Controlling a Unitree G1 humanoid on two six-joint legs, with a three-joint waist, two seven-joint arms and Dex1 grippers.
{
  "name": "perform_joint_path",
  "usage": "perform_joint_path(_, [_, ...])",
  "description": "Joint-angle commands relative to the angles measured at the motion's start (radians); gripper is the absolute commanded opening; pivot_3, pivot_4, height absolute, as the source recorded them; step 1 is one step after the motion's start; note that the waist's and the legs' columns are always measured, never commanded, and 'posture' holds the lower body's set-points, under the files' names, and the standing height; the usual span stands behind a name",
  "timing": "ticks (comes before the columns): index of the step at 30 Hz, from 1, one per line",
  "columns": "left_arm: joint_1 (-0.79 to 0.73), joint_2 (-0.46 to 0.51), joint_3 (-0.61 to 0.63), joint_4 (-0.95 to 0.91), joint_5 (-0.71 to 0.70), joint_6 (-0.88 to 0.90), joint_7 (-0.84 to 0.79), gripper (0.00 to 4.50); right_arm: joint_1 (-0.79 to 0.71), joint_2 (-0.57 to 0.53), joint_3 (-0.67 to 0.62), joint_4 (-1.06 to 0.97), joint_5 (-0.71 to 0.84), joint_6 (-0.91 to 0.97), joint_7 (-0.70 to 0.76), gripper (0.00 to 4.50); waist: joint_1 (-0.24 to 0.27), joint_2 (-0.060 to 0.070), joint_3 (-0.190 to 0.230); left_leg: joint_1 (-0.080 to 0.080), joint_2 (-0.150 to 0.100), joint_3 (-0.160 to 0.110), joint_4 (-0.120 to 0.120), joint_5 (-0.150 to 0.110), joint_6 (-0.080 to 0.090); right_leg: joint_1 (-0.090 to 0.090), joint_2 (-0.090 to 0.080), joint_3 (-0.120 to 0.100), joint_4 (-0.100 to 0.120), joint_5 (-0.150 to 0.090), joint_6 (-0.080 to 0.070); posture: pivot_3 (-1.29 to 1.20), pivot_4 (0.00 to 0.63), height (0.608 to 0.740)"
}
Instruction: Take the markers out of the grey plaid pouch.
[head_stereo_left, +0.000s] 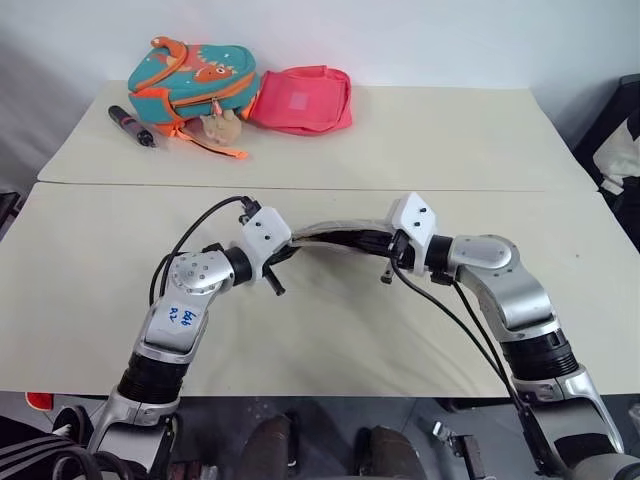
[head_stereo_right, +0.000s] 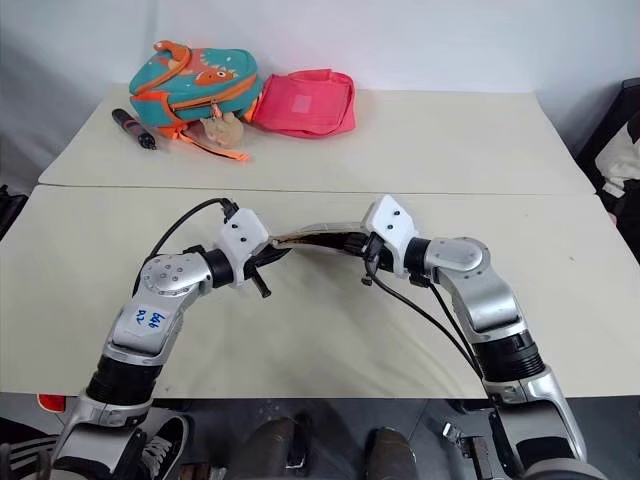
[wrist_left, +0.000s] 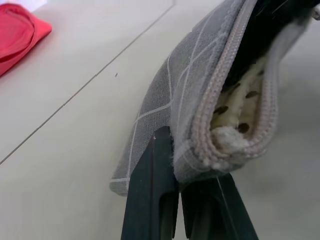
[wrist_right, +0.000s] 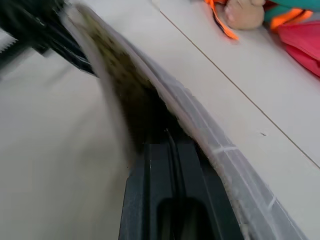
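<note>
The grey plaid pouch (head_stereo_left: 335, 235) is held in my left gripper, a little above the near table. My left gripper (head_stereo_left: 278, 260) is shut on its left end; in the left wrist view the fingers (wrist_left: 155, 165) pinch the fabric beside the open zip, where a spotted lining shows. My right gripper (head_stereo_left: 392, 250) is shut at the pouch's right end, its fingers (wrist_right: 160, 165) inside the mouth of the pouch (wrist_right: 210, 135). The markers are hidden from view.
At the back left of the far table lie a teal-and-orange backpack (head_stereo_left: 195, 75), a pink-red fabric pouch (head_stereo_left: 300, 100) and a thick black pen (head_stereo_left: 132, 127). A seam (head_stereo_left: 480, 188) runs between the two cream tables.
</note>
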Motion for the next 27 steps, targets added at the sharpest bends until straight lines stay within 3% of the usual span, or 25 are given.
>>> perform_joint_path(1, [-0.011,-0.013,0.001,-0.073,-0.046,0.022,-0.013,0.00,-0.025,-0.018,0.041,0.003,-0.085,-0.092,-0.008,0.04,0.000,0.000,0.000,0.000,0.000,0.000,0.000,0.000,0.000,0.000,0.000,0.000,0.000,0.000,0.000,0.00,0.150,0.740])
perform_joint_path(4, [-0.020,-0.035,-0.015,-0.098,-0.080,0.065,-0.024,0.00,-0.047,-0.025,0.098,0.025,-0.189,-0.184,-0.029,0.04,-0.002,0.000,0.000,0.000,0.000,0.000,0.000,0.000,0.000,0.000,0.000,0.000,0.000,0.000,0.000,0.00,0.150,0.740])
perform_joint_path(7, [-0.032,-0.056,-0.039,-0.114,-0.093,0.095,-0.024,0.00,-0.061,-0.005,0.109,0.047,-0.216,-0.204,-0.039,0.66,-0.003,0.000,0.000,0.000,0.000,0.000,0.000,0.000,0.000,0.000,0.000,0.000,0.000,0.000,0.000,0.00,0.150,0.740])
perform_joint_path(18, [-0.038,-0.092,0.028,-0.111,-0.175,0.160,-0.005,0.00,-0.065,-0.013,0.087,0.056,-0.209,-0.194,-0.018,4.47,-0.008,0.000,0.000,0.000,0.000,0.000,0.000,0.000,0.000,0.001,0.000,0.000,0.000,0.000,0.000,0.00,0.150,0.740])
perform_joint_path(27, [-0.031,-0.079,0.021,-0.106,-0.181,0.152,0.003,0.00,-0.063,-0.008,0.075,0.045,-0.180,-0.158,0.002,4.47,-0.011,0.000,0.000,0.000,0.000,0.000,0.000,0.001,0.000,0.001,0.000,0.000,0.000,0.000,0.000,0.00,0.150,0.740])
